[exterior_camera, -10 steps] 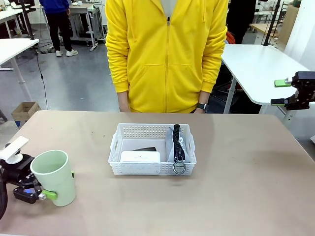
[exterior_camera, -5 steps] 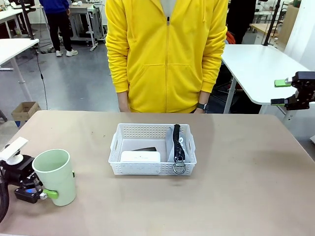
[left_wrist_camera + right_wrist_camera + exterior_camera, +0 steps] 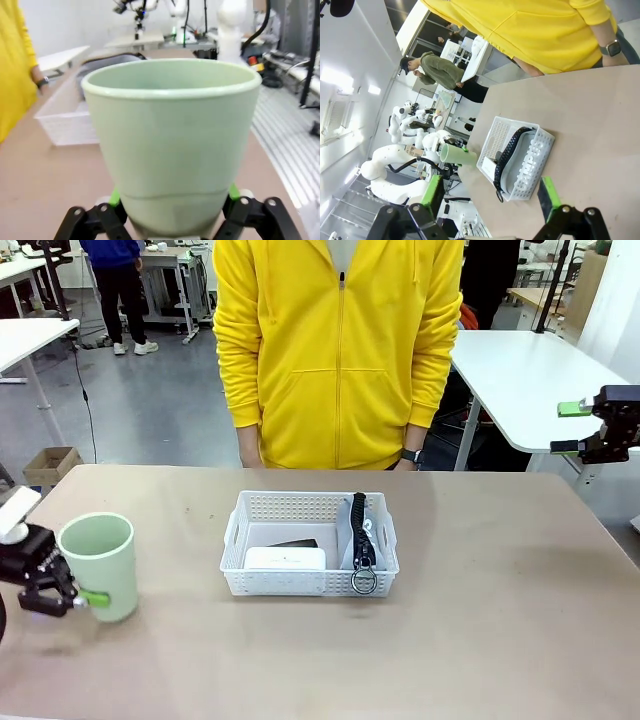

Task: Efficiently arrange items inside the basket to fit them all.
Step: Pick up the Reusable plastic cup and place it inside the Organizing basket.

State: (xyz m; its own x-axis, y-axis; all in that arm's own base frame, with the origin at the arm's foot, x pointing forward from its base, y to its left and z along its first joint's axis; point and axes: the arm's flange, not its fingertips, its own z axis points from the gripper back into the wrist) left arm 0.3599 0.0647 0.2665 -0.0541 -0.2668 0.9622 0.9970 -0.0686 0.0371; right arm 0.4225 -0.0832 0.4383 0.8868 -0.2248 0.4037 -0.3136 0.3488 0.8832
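Observation:
The pale green cup (image 3: pixel 97 565) stands upright at the table's left end. My left gripper (image 3: pixel 62 592) is shut on its lower part, and the green pads (image 3: pixel 115 197) press its sides. Whether its base touches the table I cannot tell. The white perforated basket (image 3: pixel 300 503) sits mid-table. It holds the grey pouch (image 3: pixel 362 535) on edge at its right, the flat white box (image 3: pixel 285 558) at its front left, and the black stapler (image 3: pixel 296 543) behind that box. My right gripper (image 3: pixel 568 428) hangs open and empty, high over the far right. The right wrist view shows the basket (image 3: pixel 492 137), the pouch (image 3: pixel 527 160) and the cup (image 3: pixel 460 155).
A person in a yellow hoodie (image 3: pixel 340 350) stands at the far edge behind the basket, hands down. A white table (image 3: pixel 520 375) stands beyond the right corner. Bare tabletop lies between the cup and the basket and to the basket's right.
My left gripper has carried the cup left and farther from the near edge. The cup stayed about upright. The right arm and the basket's contents have not moved.

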